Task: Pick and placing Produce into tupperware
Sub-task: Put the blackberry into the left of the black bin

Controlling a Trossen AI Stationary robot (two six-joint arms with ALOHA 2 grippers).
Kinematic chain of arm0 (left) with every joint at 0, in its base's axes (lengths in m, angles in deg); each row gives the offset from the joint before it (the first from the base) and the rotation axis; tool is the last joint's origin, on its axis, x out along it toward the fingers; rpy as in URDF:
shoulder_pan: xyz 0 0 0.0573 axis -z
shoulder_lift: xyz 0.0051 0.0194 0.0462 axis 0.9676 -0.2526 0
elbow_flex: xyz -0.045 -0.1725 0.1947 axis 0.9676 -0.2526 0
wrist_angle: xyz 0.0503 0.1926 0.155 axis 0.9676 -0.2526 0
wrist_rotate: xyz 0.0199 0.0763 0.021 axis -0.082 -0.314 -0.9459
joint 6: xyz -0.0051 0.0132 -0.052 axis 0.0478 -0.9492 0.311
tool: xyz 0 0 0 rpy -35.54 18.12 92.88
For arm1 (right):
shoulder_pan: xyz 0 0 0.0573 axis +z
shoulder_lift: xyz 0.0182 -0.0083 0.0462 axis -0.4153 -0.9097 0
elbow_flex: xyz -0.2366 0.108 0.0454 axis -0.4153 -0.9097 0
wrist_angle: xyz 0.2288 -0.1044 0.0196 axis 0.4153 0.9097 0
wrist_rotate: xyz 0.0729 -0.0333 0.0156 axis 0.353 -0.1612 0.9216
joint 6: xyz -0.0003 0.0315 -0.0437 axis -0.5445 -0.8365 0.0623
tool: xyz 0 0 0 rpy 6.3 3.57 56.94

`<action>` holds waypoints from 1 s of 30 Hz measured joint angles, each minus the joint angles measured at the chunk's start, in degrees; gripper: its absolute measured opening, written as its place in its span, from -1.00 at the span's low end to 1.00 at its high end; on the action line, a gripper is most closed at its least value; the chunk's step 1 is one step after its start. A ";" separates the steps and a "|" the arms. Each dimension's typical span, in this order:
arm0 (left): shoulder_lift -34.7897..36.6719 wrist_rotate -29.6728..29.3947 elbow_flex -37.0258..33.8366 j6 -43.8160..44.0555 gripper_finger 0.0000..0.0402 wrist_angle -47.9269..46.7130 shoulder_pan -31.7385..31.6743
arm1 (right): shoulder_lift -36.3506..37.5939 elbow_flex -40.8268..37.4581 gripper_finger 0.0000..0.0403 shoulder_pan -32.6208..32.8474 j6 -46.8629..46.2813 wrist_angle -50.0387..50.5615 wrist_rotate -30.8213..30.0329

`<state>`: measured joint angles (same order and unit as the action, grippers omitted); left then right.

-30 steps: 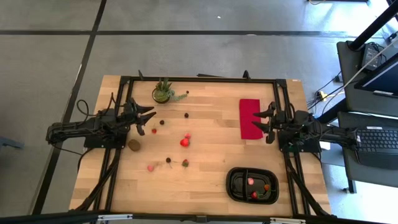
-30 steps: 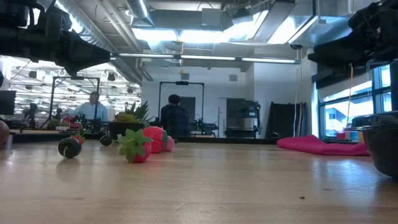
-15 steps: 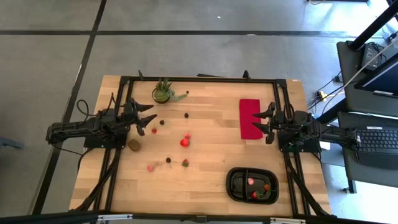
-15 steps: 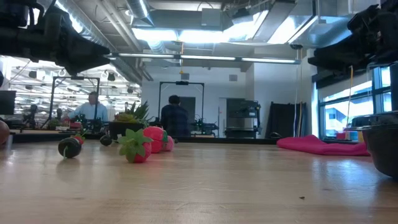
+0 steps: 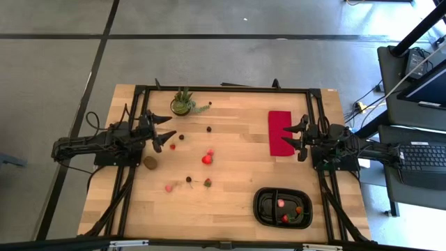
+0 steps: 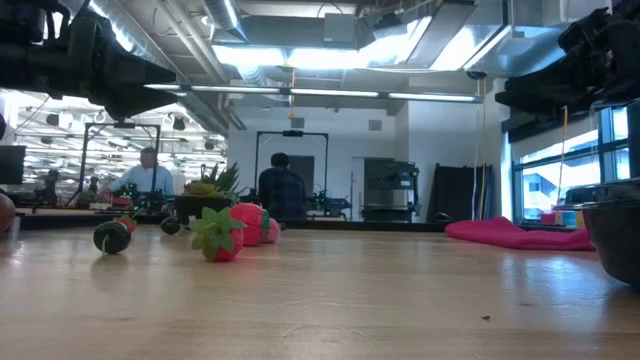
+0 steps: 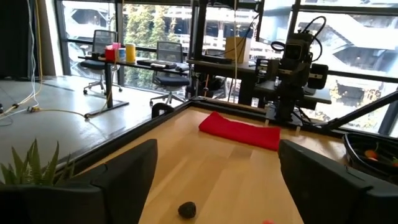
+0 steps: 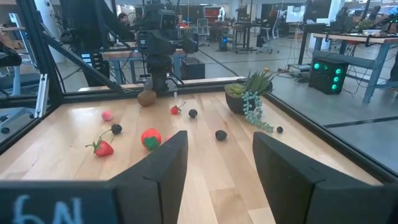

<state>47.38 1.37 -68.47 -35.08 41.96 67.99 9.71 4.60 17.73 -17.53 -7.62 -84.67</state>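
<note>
Above wooden table (image 5: pixel 237 174), left gripper (image 5: pixel 164 132) and right gripper (image 5: pixel 295 137) jaws gape empty.

Rt wrist cam: you're looking past the right gripper (image 8: pixel 214 163), jaws parted w/ nothing between them, across the wooden surface (image 8: pixel 205 180). Ahead of you lie a green-topped strawberry (image 8: pixel 103 148), a round red fruit (image 8: pixel 150 138), a pink piece (image 8: pixel 107 115), three dark berries (image 8: pixel 220 135) and a brown kiwi (image 8: pixel 147 97) by the other arm (image 8: pixel 159 46). Potted plant (image 8: pixel 249 93) sits near the surface's edge, w/ a small dark bit (image 8: pixel 279 129) just beside its trailing stem.
</note>
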 joint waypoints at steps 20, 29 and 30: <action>-1.45 1.88 0.00 1.24 0.59 1.14 0.02 | 0.00 0.02 -0.09 0.02 -1.52 6.07 -0.04; -11.19 1.88 0.00 1.09 0.59 9.33 0.01 | 0.00 0.02 -0.09 0.02 -1.33 5.51 -0.04; -12.75 1.88 0.00 1.19 0.59 10.80 0.02 | 0.00 0.02 -0.09 0.00 -1.30 5.51 -0.02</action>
<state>34.63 3.25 -68.47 -33.89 52.76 68.01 9.71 4.62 17.74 -18.83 -2.12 -84.69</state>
